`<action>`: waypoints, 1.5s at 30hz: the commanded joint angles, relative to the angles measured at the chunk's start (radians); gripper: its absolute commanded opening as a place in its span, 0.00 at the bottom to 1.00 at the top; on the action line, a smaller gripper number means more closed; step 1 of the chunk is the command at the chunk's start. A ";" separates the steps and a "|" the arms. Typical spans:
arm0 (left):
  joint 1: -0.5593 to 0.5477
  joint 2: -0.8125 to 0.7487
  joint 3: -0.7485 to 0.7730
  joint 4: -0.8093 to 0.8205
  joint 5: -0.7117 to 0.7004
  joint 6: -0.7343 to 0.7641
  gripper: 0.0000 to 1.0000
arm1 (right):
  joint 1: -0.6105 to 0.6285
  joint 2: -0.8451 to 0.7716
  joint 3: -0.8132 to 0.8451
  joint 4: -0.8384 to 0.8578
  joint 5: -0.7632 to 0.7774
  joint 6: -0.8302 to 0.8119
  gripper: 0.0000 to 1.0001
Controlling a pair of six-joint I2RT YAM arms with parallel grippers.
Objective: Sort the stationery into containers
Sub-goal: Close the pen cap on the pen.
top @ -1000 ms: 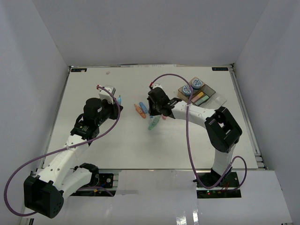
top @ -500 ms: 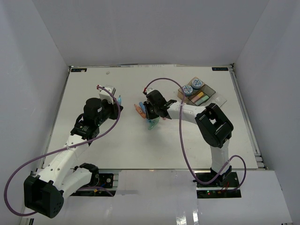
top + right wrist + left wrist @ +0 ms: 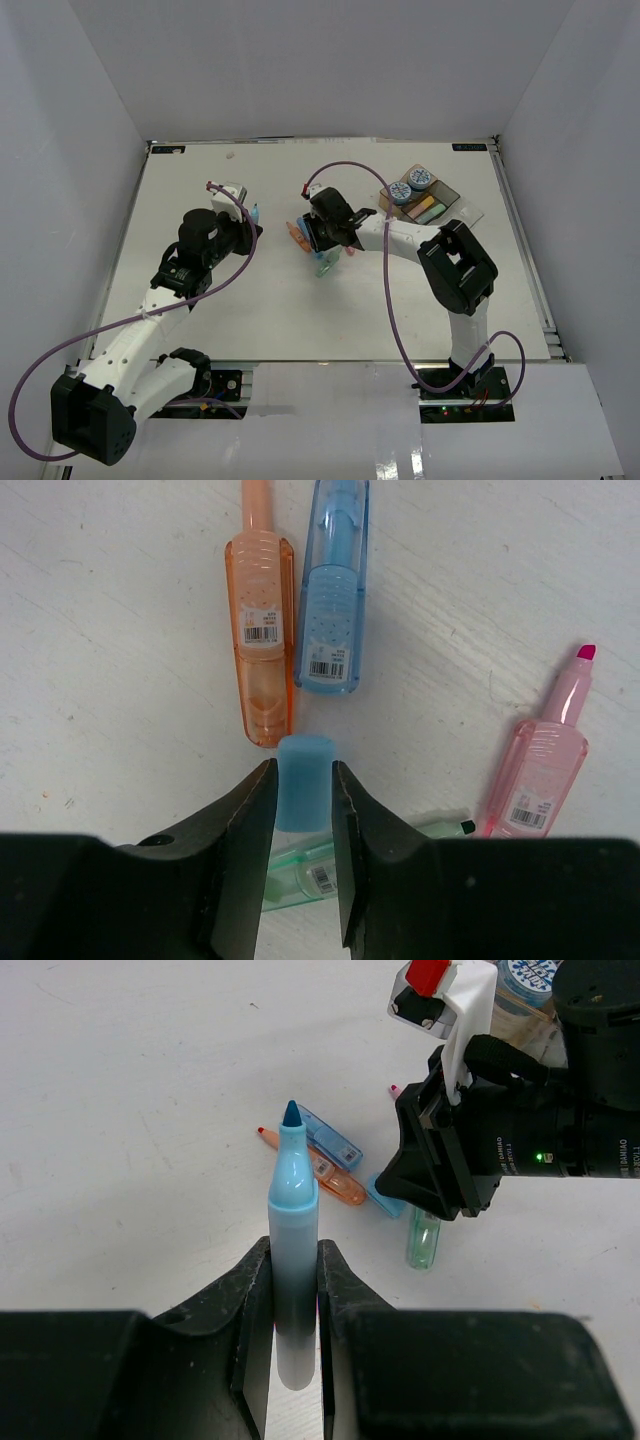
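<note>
Below the opening fingers (image 3: 235, 830) of my right pincer (image 3: 303, 770) a blue cap (image 3: 304, 795) lies on the table, an orange highlighter (image 3: 262, 650) just ahead. My left pincer (image 3: 293, 1260) grips a blue marker (image 3: 293, 1185).

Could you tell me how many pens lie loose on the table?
4: orange pen and blue pen side by side, pink pen apart, green pen partly behind the jaws; others may be hidden.

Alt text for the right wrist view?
The right gripper opens over a light blue cap on the white table. Beyond it an orange highlighter and a blue highlighter lie side by side; an uncapped pink highlighter lies at right, a green highlighter partly under the gripper.
</note>
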 commanded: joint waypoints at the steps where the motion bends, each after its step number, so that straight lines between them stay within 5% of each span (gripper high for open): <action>1: 0.004 -0.004 0.003 0.013 0.009 0.001 0.15 | -0.003 -0.042 0.042 -0.026 0.025 -0.023 0.35; 11: 0.004 0.001 0.006 0.006 -0.006 -0.004 0.16 | 0.029 -0.034 0.095 -0.119 0.114 -0.006 0.42; 21: 0.004 0.002 0.007 0.001 -0.026 -0.008 0.18 | 0.026 0.025 0.177 -0.285 0.186 0.289 0.56; 45: 0.004 -0.006 0.007 0.001 -0.016 -0.011 0.19 | 0.019 0.151 0.267 -0.340 0.163 0.436 0.41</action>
